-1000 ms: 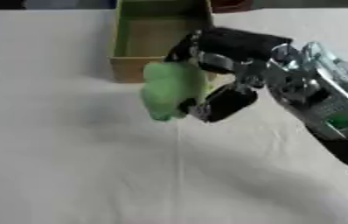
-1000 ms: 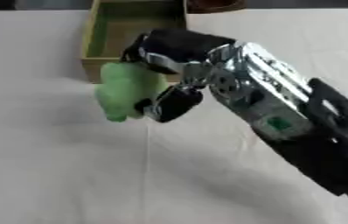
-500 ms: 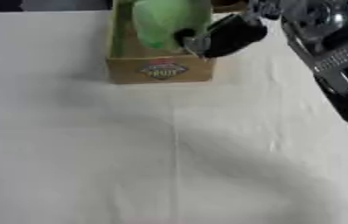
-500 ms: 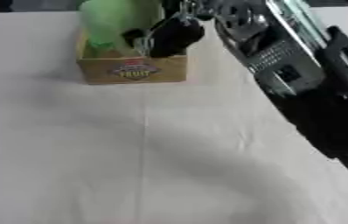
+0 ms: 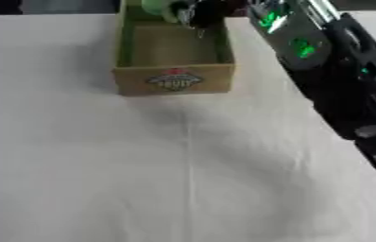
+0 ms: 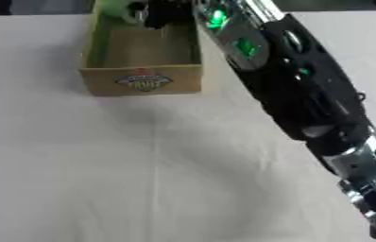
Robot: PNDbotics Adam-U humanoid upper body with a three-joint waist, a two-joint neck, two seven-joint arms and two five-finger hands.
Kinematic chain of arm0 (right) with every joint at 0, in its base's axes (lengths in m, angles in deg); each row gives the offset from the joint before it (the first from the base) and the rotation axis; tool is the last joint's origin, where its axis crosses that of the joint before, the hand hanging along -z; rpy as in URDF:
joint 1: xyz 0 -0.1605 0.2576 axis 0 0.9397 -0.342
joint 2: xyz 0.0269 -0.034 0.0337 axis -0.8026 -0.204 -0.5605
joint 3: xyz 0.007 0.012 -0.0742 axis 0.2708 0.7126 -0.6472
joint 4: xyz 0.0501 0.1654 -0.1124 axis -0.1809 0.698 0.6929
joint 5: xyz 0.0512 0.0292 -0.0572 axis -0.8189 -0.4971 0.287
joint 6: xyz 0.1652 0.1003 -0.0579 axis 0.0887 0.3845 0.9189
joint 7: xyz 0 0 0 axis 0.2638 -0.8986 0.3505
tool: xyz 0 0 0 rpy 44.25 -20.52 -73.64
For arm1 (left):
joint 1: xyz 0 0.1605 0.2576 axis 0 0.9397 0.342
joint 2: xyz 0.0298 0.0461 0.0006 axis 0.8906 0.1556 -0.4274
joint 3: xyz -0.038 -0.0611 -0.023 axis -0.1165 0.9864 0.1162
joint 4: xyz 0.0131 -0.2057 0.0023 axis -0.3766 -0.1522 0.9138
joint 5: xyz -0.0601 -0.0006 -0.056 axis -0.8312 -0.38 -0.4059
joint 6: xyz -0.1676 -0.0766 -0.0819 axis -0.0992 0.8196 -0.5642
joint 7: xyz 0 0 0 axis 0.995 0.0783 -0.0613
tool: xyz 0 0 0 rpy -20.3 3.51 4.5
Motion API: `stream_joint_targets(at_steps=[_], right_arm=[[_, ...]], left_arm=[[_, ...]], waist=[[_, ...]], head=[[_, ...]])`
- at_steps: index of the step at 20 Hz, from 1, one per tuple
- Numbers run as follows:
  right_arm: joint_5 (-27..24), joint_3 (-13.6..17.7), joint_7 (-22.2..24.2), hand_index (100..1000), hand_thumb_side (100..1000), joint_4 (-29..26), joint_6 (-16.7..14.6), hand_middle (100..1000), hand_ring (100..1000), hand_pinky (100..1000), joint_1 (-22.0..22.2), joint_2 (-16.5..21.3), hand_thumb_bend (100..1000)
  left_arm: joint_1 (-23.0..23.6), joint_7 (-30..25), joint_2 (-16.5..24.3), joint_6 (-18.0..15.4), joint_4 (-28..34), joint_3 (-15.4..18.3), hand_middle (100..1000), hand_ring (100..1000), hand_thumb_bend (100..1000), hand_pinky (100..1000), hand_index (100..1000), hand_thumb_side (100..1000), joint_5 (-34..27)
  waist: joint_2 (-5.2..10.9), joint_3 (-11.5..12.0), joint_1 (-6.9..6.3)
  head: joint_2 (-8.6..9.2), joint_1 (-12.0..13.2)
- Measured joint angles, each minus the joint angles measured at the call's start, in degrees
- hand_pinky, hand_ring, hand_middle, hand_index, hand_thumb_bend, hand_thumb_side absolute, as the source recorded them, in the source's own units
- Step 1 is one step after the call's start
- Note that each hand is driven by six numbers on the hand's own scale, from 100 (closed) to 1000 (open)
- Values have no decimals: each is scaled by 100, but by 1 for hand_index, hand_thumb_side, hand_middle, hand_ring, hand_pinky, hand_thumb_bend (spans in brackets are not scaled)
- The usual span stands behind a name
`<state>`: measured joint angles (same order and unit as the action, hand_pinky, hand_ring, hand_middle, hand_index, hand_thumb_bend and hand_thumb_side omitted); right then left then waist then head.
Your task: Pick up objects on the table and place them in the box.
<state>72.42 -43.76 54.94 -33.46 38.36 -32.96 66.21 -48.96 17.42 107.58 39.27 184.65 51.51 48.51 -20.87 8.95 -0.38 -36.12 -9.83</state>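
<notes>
A light green object (image 5: 158,7) shows at the top edge, over the far end of the cardboard box (image 5: 173,81). My right hand (image 5: 201,9) is curled round it, and the black forearm (image 5: 332,71) stretches in from the lower right. The box is open on top, its inside looks bare, and a diamond-shaped fruit label marks its near wall. Much of the green object is cut off by the top edge and hidden by the fingers. My left hand appears in neither view.
A white cloth (image 5: 100,179) covers the table, with a crease running down the middle. A dark strip lies beyond the table's far edge (image 6: 26,5).
My right hand has carried the green object from in front of the box up and over it, to its far end. The camera view has also shifted, so the box sits lower.
</notes>
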Motion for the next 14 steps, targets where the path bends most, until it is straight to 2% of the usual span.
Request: stream_joint_targets(at_steps=[3, 7, 12, 14], right_arm=[[237, 200, -487, 698, 198, 654, -96, 554, 740, 572, -124, -223, 100], [426, 429, -978, 699, 220, 1363, -258, 554, 739, 568, -199, -435, 100], [474, 607, -1262, 714, 228, 1980, -424, 569, 748, 575, -196, -597, 100], [531, 662, -1323, 761, 258, 2174, -481, 612, 763, 593, -185, -635, 100]], left_arm=[[-54, -23, -2, -7, 0, -9, 785, 808, 100, 652, 837, 971, -11], [-89, -32, -4, -15, 0, -32, 785, 809, 100, 653, 837, 972, -20], [-191, -49, -8, -33, 0, -35, 785, 809, 100, 653, 837, 971, -55], [-206, -50, -9, -33, 0, -35, 786, 809, 100, 653, 837, 971, -60]], waist=[[-66, 55, 13], [-148, 98, 20], [-245, 186, 21], [-268, 210, 21]], head=[[119, -52], [430, -150], [630, -235], [677, -255]])
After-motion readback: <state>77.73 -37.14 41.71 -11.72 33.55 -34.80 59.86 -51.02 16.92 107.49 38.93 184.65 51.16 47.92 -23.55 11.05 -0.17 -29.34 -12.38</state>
